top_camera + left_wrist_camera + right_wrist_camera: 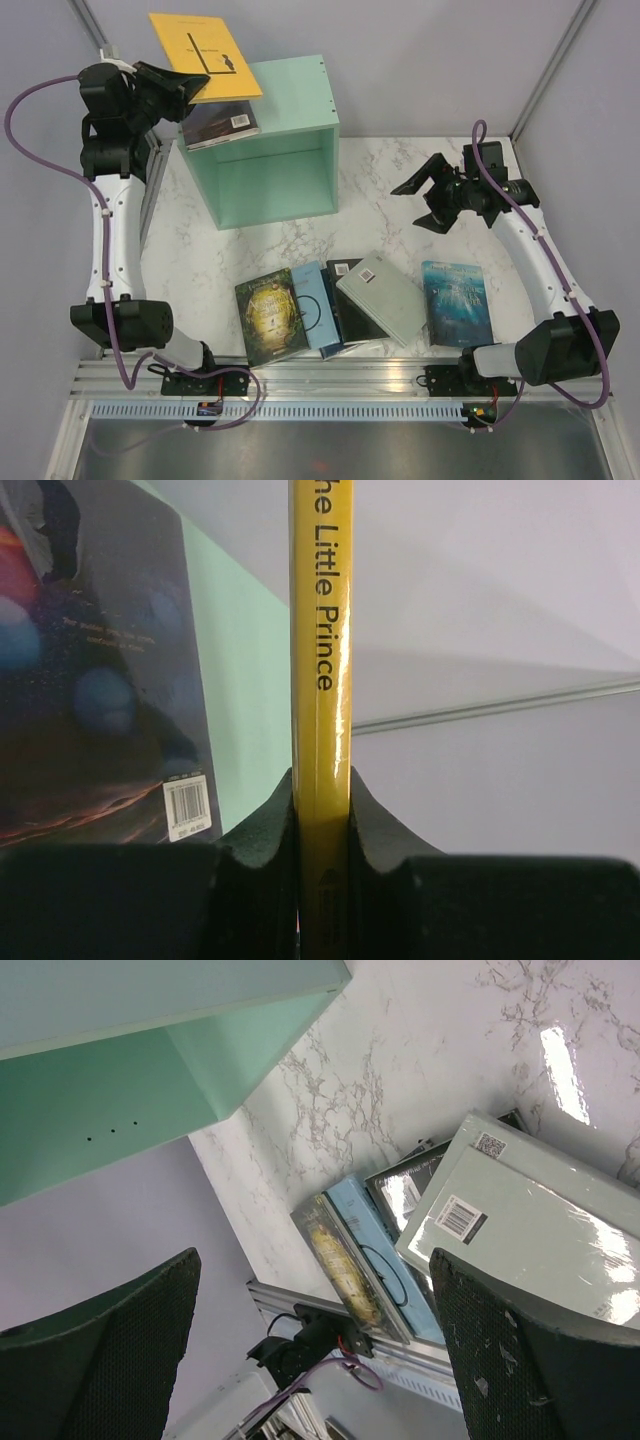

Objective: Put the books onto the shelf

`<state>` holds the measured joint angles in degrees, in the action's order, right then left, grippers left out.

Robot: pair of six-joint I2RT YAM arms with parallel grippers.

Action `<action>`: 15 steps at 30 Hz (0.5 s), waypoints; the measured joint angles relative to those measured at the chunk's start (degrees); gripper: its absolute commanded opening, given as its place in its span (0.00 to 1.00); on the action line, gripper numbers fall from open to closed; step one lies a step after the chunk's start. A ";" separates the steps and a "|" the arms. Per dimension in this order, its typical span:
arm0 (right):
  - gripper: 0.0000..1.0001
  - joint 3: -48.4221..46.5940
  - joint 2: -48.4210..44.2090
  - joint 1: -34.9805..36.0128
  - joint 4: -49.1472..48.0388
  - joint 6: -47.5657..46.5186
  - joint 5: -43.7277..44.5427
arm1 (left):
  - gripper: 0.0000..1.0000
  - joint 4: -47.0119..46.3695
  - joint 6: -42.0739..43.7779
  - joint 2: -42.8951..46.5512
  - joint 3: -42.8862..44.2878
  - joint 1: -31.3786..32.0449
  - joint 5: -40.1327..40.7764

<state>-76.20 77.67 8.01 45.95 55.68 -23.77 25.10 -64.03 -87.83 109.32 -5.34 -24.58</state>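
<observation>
**Yellow paperback clamped over the shelf**

Top view: the left tool (185,85) clenches the yellow book (205,55) above the mint shelf (290,100) at its far-left corner, cover up, long axis running toward the far wall. A dark starry book (220,122) sits at that corner. The right tool (430,195) hangs over the bench (400,170); five books (385,297) lie fanned near the front edge.

Left wrist: the spine runs straight out from between the pads (262,830).

Right wrist: jaws released wide, nothing between.
</observation>
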 measured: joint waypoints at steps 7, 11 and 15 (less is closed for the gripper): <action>0.98 0.96 -0.70 0.00 0.02 -0.04 -0.57 | 0.02 -1.11 -1.29 0.13 -6.95 -1.27 -2.93; 0.98 1.01 -0.68 0.02 -0.02 -0.22 -0.81 | 0.02 -0.70 -1.31 0.11 -9.22 -2.75 -4.72; 0.98 1.01 0.11 0.02 -0.02 -0.46 -0.83 | 0.02 -0.74 -1.29 -0.15 -9.29 -5.27 -7.32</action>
<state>-75.20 77.78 8.03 45.93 55.22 -24.60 24.36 -65.32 -87.99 100.03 -10.61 -31.90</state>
